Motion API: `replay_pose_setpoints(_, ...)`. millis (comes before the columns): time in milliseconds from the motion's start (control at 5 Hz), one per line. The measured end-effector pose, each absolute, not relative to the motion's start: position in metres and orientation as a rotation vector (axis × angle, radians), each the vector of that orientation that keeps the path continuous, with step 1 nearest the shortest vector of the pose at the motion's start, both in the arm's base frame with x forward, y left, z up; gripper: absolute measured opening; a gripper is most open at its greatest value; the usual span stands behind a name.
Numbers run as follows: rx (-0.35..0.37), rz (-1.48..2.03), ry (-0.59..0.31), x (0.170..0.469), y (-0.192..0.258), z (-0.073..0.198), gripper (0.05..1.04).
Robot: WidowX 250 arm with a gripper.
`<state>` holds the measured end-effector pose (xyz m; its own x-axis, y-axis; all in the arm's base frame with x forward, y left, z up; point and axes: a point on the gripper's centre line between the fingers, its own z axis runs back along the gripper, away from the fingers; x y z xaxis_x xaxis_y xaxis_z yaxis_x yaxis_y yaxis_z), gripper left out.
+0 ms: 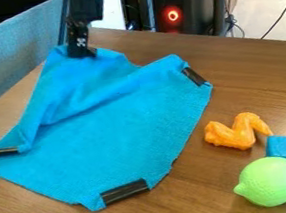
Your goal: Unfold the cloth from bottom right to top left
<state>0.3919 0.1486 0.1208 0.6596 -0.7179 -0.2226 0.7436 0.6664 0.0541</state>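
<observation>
Evidently, my closed gripper (82,51) pinches the blue cloth (119,132) at upper left; unfolding appears nearly finished, requiring lowering, then release

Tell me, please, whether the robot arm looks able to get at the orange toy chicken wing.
Probably yes, once its pincer leaves the far corner of the blue cloth: nothing covers the toy chicken wing, though the blue block close to its right end might crowd a grasp.
</observation>
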Motion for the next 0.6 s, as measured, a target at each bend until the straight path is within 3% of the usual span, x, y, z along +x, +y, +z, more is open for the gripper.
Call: replay_pose_setpoints(600, 0.144, -0.892, 0.109, 0.409, 0.158, 0.139, 0.073)
